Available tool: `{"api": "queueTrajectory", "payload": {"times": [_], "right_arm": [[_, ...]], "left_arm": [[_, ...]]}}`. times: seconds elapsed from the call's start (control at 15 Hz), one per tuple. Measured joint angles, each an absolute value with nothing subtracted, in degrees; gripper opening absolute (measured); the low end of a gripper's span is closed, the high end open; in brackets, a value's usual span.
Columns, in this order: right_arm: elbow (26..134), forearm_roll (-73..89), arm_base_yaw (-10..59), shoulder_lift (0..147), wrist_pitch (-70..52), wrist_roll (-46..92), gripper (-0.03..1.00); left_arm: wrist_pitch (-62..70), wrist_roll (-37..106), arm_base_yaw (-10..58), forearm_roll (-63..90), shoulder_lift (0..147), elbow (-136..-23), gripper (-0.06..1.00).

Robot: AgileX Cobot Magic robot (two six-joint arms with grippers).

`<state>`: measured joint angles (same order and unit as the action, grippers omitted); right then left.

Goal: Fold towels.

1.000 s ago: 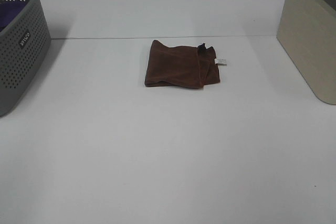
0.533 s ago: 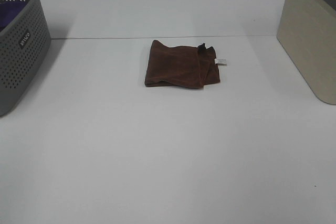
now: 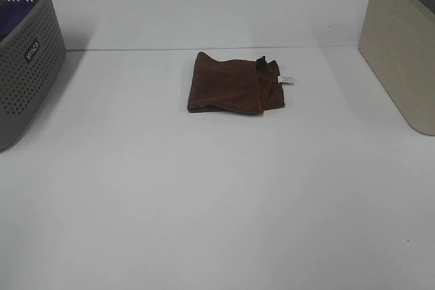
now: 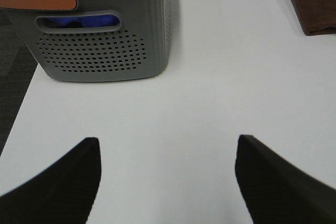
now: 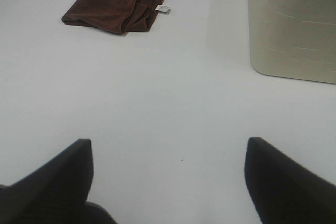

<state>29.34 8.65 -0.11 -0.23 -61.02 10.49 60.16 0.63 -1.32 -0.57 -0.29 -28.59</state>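
Observation:
A dark reddish-brown towel (image 3: 235,85) lies folded on the white table, a small white label (image 3: 286,79) sticking out at its right edge. It also shows in the right wrist view as the towel (image 5: 112,6) and at the frame edge of the left wrist view as the towel (image 4: 315,6). Neither arm shows in the exterior high view. My left gripper (image 4: 167,148) is open over bare table near the basket. My right gripper (image 5: 169,150) is open too, well short of the towel, with nothing between its fingers.
A grey perforated basket (image 3: 27,52) with purple cloth inside stands at the left edge, close to the left gripper as the basket (image 4: 105,45). A beige bin (image 3: 401,45) stands at the right, also seen as the bin (image 5: 294,24).

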Motion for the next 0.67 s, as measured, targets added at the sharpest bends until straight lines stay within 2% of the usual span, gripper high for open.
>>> {"api": "queueTrajectory", "payload": {"times": [0.67], "right_arm": [[29.34,8.71,-0.11,-0.23,-61.02,10.49,0.77]], "left_arm": [[60.16,0.63,-1.32,-0.57,-0.29,-28.59,0.67]]}}
